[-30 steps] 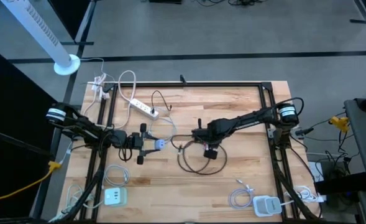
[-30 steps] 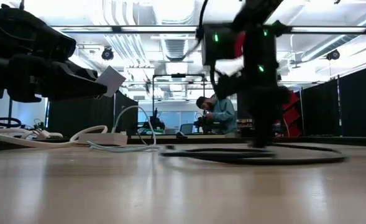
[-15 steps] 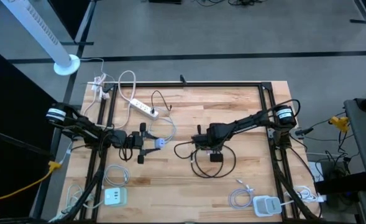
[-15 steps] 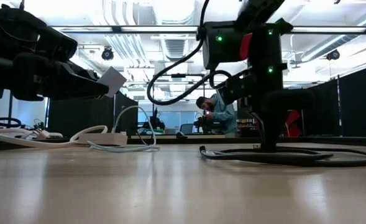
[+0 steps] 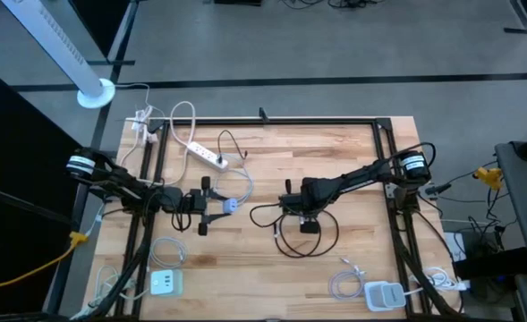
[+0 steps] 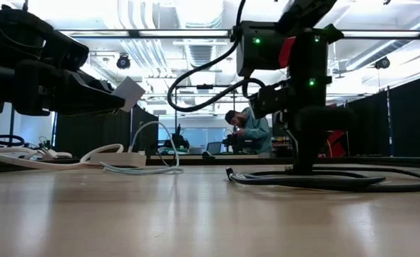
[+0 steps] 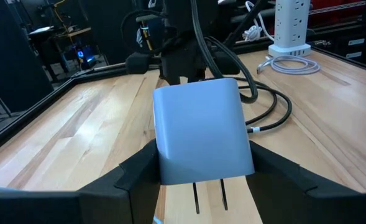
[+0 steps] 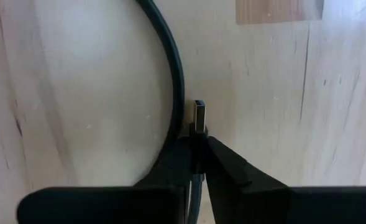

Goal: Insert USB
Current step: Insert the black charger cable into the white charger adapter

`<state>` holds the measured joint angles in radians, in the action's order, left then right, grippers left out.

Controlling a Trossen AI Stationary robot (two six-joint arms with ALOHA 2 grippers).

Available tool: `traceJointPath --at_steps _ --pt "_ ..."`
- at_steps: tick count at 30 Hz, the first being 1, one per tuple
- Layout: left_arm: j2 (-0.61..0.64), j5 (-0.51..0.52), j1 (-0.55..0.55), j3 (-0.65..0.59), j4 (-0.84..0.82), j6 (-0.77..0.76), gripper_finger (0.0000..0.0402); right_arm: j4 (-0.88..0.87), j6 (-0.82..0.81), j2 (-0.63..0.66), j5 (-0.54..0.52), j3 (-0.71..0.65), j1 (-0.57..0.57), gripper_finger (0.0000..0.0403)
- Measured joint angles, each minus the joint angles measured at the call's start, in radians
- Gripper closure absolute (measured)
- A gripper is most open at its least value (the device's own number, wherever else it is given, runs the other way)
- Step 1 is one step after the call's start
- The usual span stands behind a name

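Observation:
My left gripper is on the table's left half, shut on a pale blue charger block, also visible in the low view. Near the table's middle my right gripper points down, shut on the USB plug of a black cable. The cable lies in a loop on the wood below that gripper, and one stretch arches up to the left of it. The two grippers stand apart, with the charger facing the right arm. My left gripper pinches the charger's two side faces between its fingers, which lie level and come from the table's left. The prongs point back toward the wrist. The block hangs clear of the table. My right gripper pinches the plug's black body just behind its metal tip between both fingers. They come from above, pointing down, and lie along the plug. The metal tip sticks out past the fingertips toward the wood; whether it touches the table I cannot tell.
A white power strip with white leads lies at the far left. White chargers with coiled cables sit at the near left and near right. Black frame rails border the table. A person sits far behind.
My right gripper has moved a little toward the table's right and near edges, sunk slightly and rolled about its own axis, staying shut on the plug. The cable loop has been dragged rightward with it, and a stretch of cable has risen into an arch to the left of the gripper.

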<state>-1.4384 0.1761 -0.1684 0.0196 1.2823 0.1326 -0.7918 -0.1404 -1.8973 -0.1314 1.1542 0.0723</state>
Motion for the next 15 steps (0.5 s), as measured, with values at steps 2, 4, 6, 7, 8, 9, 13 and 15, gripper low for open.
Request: traceJointPath --at_steps 2,4,6,7,8,9,13,15 --pt "0.000 0.000 0.000 0.000 0.000 0.000 0.0204 -0.008 0.020 0.003 -0.004 0.012 0.003 0.0384" --pt "0.000 0.000 0.000 0.000 0.000 -0.006 0.0204 -0.049 0.042 0.002 -0.029 0.044 0.005 0.0384" --pt "0.000 0.001 0.000 0.000 0.000 -0.015 0.0204 -0.117 0.084 -0.004 -0.080 0.095 0.009 0.0384" --pt "0.000 0.015 0.000 0.002 -0.004 -0.018 0.0204 -0.151 0.102 -0.003 -0.091 0.130 0.007 0.0384" --pt "0.000 0.036 -0.001 0.009 -0.034 -0.020 0.0204 -0.177 0.116 -0.002 -0.095 0.168 0.002 0.0384" --pt "0.000 0.059 0.000 0.021 -0.076 -0.020 0.0204 -0.205 0.129 -0.001 -0.090 0.204 -0.002 0.0384" --pt "0.000 0.095 0.002 0.120 -0.313 -0.021 0.0204 -0.256 0.115 -0.005 -0.002 0.330 -0.036 0.0384" --pt "0.000 0.094 0.004 0.187 -0.430 -0.051 0.0204 -0.251 0.131 -0.004 0.005 0.382 -0.043 0.0384"
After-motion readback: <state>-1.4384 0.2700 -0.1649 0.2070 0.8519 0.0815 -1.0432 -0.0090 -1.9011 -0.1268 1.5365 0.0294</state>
